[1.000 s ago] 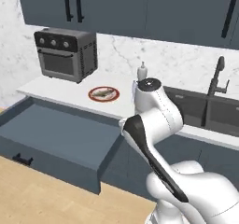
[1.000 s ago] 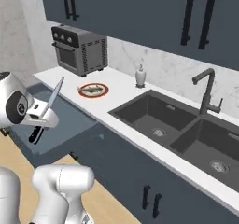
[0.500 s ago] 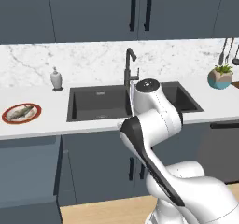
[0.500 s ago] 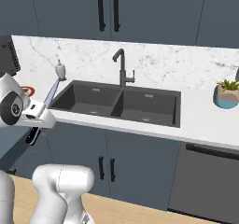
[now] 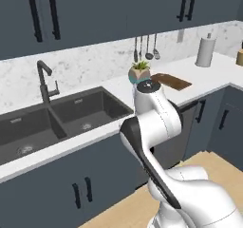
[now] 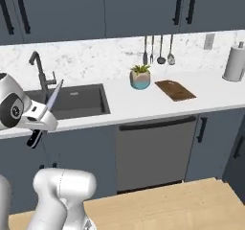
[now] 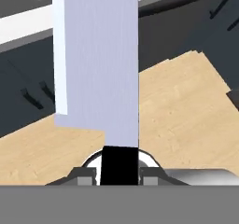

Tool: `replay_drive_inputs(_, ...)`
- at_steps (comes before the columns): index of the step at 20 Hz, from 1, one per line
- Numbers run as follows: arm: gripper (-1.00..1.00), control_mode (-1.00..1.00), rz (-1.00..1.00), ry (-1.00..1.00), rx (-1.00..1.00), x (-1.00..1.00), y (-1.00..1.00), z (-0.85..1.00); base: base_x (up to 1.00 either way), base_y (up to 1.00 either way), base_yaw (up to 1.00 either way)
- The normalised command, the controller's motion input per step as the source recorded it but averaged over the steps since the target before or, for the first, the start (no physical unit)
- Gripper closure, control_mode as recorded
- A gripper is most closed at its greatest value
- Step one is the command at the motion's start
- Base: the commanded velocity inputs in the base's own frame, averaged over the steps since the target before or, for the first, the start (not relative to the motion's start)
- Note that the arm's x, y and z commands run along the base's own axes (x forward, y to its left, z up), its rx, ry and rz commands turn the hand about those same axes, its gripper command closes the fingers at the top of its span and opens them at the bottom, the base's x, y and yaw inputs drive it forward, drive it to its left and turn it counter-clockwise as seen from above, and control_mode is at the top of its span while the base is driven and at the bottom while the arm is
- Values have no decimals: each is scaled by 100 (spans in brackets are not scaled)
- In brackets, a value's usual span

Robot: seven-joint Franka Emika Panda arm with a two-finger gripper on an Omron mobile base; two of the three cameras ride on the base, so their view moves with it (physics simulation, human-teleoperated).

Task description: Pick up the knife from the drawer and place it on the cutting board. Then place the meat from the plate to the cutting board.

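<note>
My gripper (image 6: pixel 40 122) is shut on the knife (image 6: pixel 53 98), holding its black handle, and the silver blade points up and to the right over the counter's front edge by the sink. In the hand view the blade (image 7: pixel 97 55) rises broad from between the fingers (image 7: pixel 86 174), with wooden floor behind it. The dark brown cutting board (image 6: pixel 174 90) lies flat on the white counter well to the right of the gripper, beside a potted plant; the left base view has the cutting board (image 5: pixel 171 82) just beyond the arm's top. The drawer, plate and meat are out of view.
A dark double sink (image 5: pixel 61 115) with a black faucet (image 5: pixel 43 80) lies left. A potted plant (image 6: pixel 140 76) stands by the board, utensils (image 6: pixel 158 49) hang on the wall behind, and a paper towel roll (image 6: pixel 234 63) is far right. A dishwasher front (image 6: pixel 153 147) sits below.
The whole picture has shifted: the base has turned to the right. The drawer, oven and plate have left the views, the cutting board has come in. The knife stays in the gripper.
</note>
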Motion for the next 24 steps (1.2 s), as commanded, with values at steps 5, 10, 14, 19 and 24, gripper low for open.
replay_drive_inputs(5,100,100,0,0,0,0,0,0,40,-100,-14)
replay_drive_inputs(10,100,100,0,0,0,0,0,0,87,-100,8)
replay_drive_inputs(14,100,100,0,0,0,0,0,0,100,-99,21)
replay_drive_inputs(19,100,100,0,0,0,0,0,0,81,-82,26)
replay_drive_inputs(24,100,100,0,0,0,0,0,0,47,-49,27)
